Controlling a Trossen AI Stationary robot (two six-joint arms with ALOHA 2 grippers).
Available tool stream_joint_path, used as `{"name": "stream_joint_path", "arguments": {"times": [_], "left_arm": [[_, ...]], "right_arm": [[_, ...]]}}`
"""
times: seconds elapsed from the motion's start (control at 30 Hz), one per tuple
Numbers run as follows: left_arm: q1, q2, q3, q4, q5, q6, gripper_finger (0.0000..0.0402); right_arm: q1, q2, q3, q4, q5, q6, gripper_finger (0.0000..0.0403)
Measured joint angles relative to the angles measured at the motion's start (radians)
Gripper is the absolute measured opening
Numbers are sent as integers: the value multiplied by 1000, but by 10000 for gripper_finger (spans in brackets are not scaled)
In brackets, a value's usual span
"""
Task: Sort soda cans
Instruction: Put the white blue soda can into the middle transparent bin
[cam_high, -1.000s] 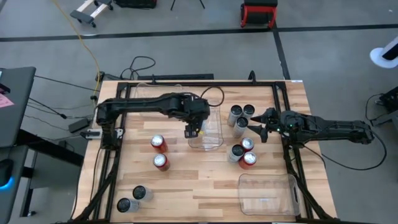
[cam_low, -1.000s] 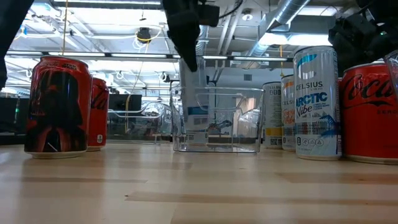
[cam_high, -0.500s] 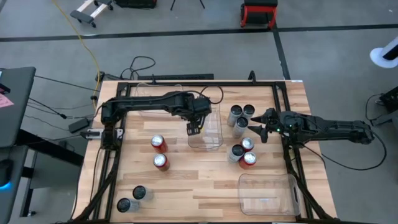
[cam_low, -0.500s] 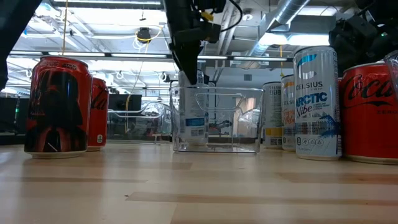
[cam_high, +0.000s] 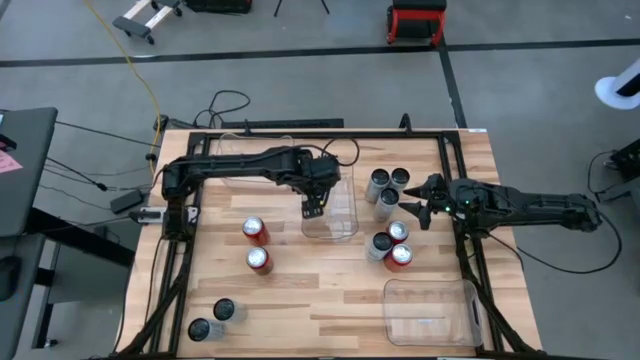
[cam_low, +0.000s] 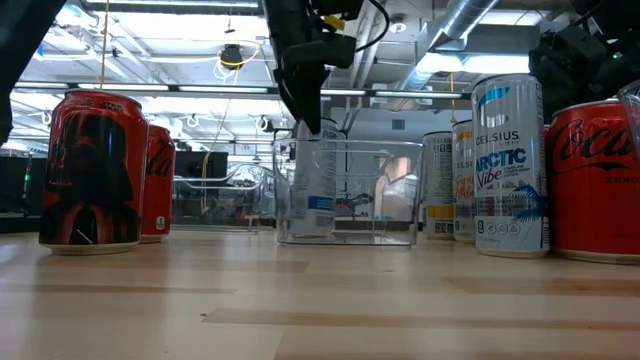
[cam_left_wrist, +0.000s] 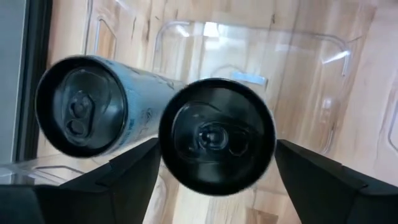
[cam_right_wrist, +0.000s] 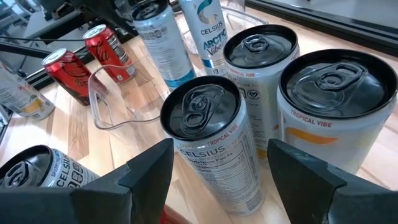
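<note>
**Hazards.** The left gripper (cam_high: 313, 207) hung over the centre bin (cam_high: 345, 228) in the middle of the table (cam_high: 300, 300). Its fingers (cam_left_wrist: 127, 177) stood apart, straddling the top of the dark-topped can (cam_left_wrist: 217, 138), which rested upright on the bin floor.

- The fingers sat just beside the can rim. A lift that was not straight up could drag the can over.
- A pale blue can (cam_left_wrist: 93, 106) stood just beside it in the same bin. One falling can would likely topple the other.
- The thin clear bin wall could shift if a finger caught it.

The right gripper (cam_high: 410, 203) waited towards the far right of the table. Its fingers (cam_right_wrist: 146, 177) were open and empty. It pointed at three tightly grouped cans (cam_high: 388, 188). Closing on the nearest of them (cam_right_wrist: 208, 140) risked nudging its neighbours.

**Cans, near to far.**

- Two dark-topped cans (cam_high: 212, 320) stood at the near left corner.
- An empty bin (cam_high: 430, 312) lay at the near right corner.
- Two red cans (cam_high: 257, 246) stood left of centre, still to be sorted.
- One silver can (cam_high: 379, 246) and two more red cans (cam_high: 398, 245) stood right of centre, touching or nearly so.

All cans were upright cylinders. The pale ones carried printed labels and dark or silver tops.
</note>
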Motion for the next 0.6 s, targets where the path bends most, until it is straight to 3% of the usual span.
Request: {"name": "stream_joint_path", "arguments": {"times": [0.27,0.6], "left_arm": [[-2,-12,0,-19,-4,-29,316],[-57,-147,0,-188,-37,-158,316]], "right_arm": [[0,0,0,0,-1,0,281],[0,0,0,-9,-1,-5,281]]}}
